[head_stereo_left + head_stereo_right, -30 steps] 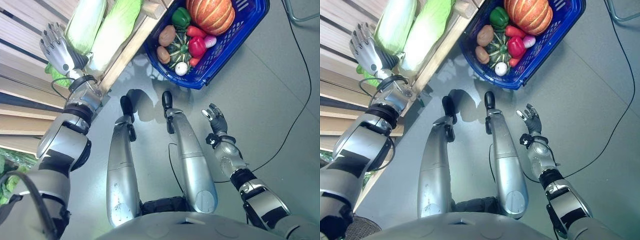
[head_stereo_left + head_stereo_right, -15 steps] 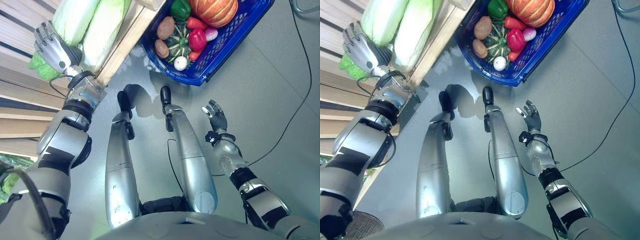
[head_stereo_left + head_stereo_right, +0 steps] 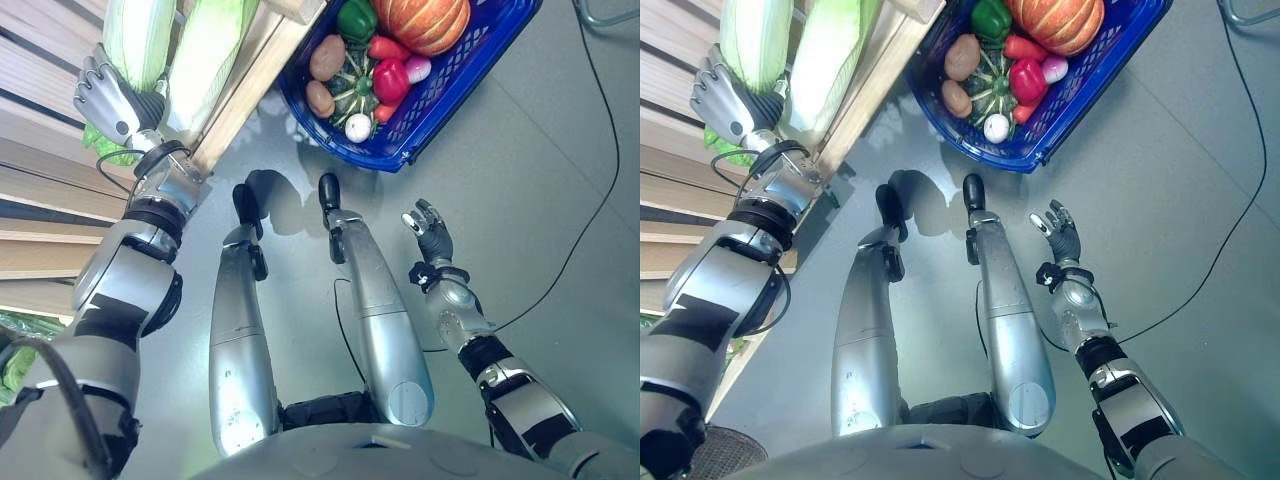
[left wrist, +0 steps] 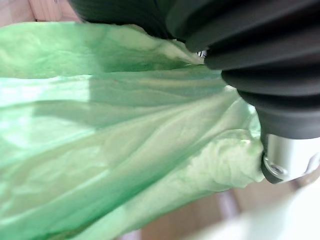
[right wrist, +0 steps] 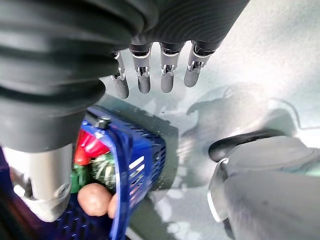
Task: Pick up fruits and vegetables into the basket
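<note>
Right hand: the right hand hangs over the bare grey floor, holding nothing. In its wrist view the fingers hang loose in a row, a bit apart, thumb off to the side.

Floor: a thin black cord snakes across it on the right, well apart from the hand.

Left hand: the left hand is up at the wooden shelf, right against the cabbages. Its fingers lie over the side of the nearer one, lightly bent. Whether they really grip it, can't tell; the wrist view is just green leaf pressed up close.

Cabbages: two long pale-green cabbages lie side by side on the shelf, a narrow gap between them. The first cabbage is the one under the hand, the second cabbage sits between it and the shelf edge. A scrap of darker leafy green pokes out beside the wrist.

Basket: the blue basket sits on the floor just past the shelf corner, already pretty full. Potatoes on the shelf side, a striped dark-green squash in the middle, a white onion near the front rim.

Back of basket: red pepper, green pepper, a pink radish-looking thing, and a big orange pumpkin at the far end.
</note>
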`<state>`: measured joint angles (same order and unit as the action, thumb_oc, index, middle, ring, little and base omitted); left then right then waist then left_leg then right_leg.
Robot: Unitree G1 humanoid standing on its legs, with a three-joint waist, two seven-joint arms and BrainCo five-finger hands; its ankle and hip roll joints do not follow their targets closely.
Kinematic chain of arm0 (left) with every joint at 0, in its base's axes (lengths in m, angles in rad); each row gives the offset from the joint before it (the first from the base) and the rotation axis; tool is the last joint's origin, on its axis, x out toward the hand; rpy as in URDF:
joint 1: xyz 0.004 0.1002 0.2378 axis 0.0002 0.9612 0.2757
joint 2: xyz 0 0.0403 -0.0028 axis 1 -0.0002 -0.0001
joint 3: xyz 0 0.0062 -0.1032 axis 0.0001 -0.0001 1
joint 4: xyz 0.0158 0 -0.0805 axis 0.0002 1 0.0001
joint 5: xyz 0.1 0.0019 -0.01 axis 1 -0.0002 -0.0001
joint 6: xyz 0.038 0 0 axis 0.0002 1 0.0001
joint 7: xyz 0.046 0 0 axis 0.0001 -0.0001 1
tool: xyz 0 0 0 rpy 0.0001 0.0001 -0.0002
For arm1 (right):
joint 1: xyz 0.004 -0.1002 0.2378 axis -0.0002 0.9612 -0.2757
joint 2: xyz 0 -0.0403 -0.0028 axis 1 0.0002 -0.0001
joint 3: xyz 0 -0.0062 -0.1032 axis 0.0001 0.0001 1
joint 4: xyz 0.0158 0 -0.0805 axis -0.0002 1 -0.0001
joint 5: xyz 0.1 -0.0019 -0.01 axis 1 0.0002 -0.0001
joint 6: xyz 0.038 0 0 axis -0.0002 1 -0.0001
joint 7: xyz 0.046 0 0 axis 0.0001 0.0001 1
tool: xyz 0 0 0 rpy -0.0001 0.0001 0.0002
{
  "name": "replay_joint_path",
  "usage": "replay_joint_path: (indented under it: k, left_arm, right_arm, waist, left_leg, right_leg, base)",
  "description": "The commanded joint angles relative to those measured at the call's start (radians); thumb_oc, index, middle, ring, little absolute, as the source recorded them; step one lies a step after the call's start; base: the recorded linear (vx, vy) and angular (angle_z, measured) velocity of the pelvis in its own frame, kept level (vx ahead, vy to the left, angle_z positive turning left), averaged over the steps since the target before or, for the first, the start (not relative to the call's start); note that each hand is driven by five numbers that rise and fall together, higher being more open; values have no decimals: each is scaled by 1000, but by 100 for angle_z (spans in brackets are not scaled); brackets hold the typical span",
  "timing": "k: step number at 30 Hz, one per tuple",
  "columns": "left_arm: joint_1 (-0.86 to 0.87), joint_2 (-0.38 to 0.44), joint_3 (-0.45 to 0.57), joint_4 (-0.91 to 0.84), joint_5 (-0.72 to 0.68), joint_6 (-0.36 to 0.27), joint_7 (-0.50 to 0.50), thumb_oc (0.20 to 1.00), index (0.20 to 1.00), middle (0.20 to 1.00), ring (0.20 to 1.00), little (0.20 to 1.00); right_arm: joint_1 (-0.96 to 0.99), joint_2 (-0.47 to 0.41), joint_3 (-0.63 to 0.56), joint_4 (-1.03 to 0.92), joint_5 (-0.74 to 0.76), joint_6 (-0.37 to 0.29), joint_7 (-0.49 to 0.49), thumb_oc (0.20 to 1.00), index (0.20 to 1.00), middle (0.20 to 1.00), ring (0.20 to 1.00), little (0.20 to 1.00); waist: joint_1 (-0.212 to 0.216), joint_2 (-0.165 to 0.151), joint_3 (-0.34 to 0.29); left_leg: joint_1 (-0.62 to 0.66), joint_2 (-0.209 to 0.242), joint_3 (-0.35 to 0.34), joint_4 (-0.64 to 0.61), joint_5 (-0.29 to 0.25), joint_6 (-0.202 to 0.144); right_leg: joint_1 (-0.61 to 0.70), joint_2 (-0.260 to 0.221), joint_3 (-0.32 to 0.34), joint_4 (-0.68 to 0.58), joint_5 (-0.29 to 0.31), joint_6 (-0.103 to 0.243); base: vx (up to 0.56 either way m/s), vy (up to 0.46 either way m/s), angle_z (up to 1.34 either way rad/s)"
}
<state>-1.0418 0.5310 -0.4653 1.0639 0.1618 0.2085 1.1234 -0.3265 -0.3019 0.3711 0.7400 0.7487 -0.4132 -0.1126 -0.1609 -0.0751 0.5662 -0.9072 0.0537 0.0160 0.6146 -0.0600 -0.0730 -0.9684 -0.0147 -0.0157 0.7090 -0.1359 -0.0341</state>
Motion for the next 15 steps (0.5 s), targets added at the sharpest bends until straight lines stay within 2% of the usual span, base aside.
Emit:
replay_joint_path:
  k: [1,2,7,12,15]
  left_arm:
    - [69,80,69,-104,133,-86,50,200,200,200,200,200]
    - [73,82,72,-112,137,-89,50,200,200,200,200,200]
    - [257,91,145,-277,221,-150,50,200,200,200,200,200]
    - [444,114,187,-458,282,-176,-3,200,200,200,200,200]
    - [589,107,198,-563,278,-187,-58,200,200,200,200,200]
  right_arm:
    - [121,4,-8,-91,2,-52,22,1000,1000,1000,1000,1000]
    - [120,5,-11,-90,2,-54,24,1000,1000,1000,1000,1000]
    - [154,23,-46,-114,-18,-68,33,1000,1000,1000,1000,1000]
    - [193,29,-72,-208,-29,-71,43,1000,1000,1000,1000,1000]
    - [232,34,-88,-262,-61,-76,53,1000,1000,1000,1000,1000]
  waist:
    - [39,8,-46]
    - [41,9,-46]
    - [81,33,-46]
    - [106,46,-47]
    - [121,55,-102]
  left_leg:
    - [80,-46,69,-54,-23,41]
    - [81,-46,68,-57,-19,40]
    - [259,-51,46,-135,-8,31]
    - [430,-65,3,-239,24,26]
    - [526,-73,-24,-325,47,22]
  right_leg:
    - [151,21,-63,-128,38,44]
    - [153,21,-64,-132,42,44]
    - [357,7,-76,-225,33,40]
    - [543,8,-76,-347,46,30]
    - [649,-1,-81,-439,59,26]
  base:
    - [19,-56,-1]
    - [33,-54,2]
    - [62,-51,8]
    - [91,-30,14]
    - [139,18,10]
